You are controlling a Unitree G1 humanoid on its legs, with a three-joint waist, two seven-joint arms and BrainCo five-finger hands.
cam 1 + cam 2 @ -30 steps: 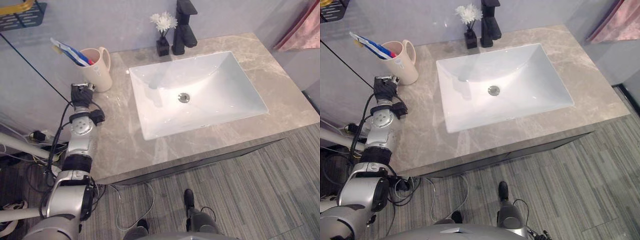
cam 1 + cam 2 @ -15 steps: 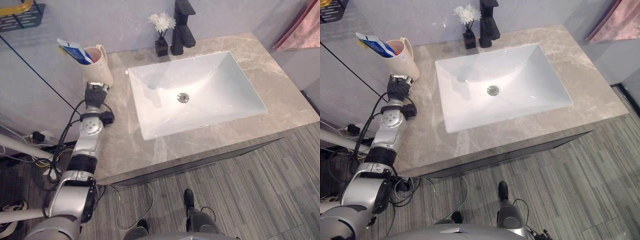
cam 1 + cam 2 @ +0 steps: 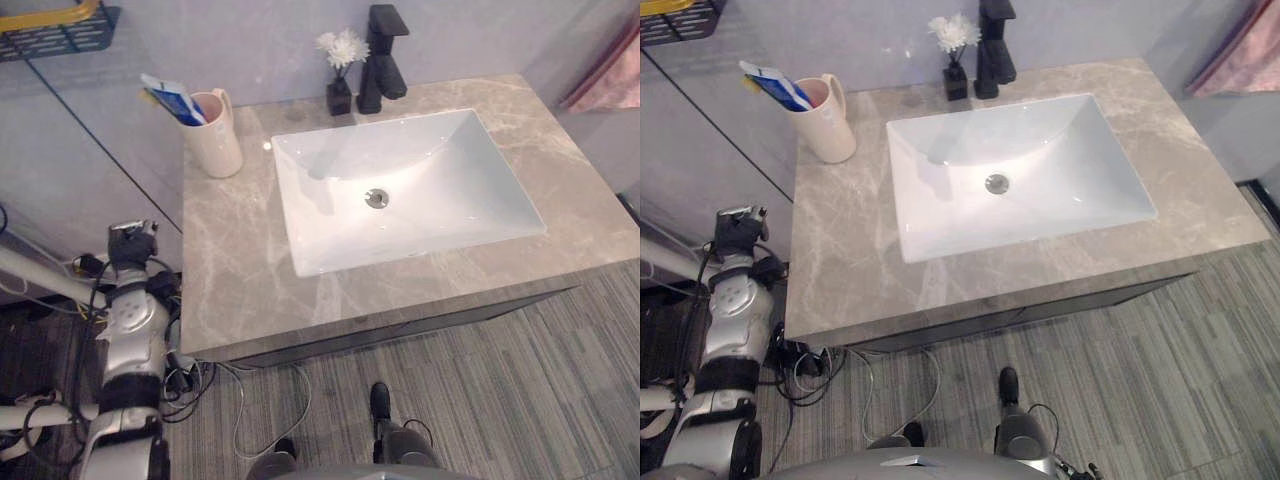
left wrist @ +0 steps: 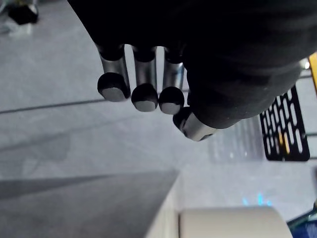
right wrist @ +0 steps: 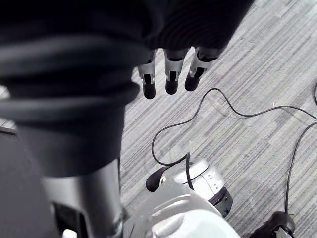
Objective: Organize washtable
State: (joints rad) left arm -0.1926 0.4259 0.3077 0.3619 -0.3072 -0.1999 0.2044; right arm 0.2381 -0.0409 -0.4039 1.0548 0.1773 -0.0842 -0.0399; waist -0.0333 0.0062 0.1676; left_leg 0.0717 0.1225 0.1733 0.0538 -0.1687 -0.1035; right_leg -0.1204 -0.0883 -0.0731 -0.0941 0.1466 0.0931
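Left eye view shows cup [image 3: 215, 141] standing well apart from left hand [image 4: 144, 75].

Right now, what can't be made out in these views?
Eye views: the wall of the cup hides the lower part of the blue-and-white tube standing in it.
Eye views: the top edge cuts off the wall rack; the right edge cuts off the pink cloth.
Left wrist view: the bottom edge cuts off the cup past the left hand.
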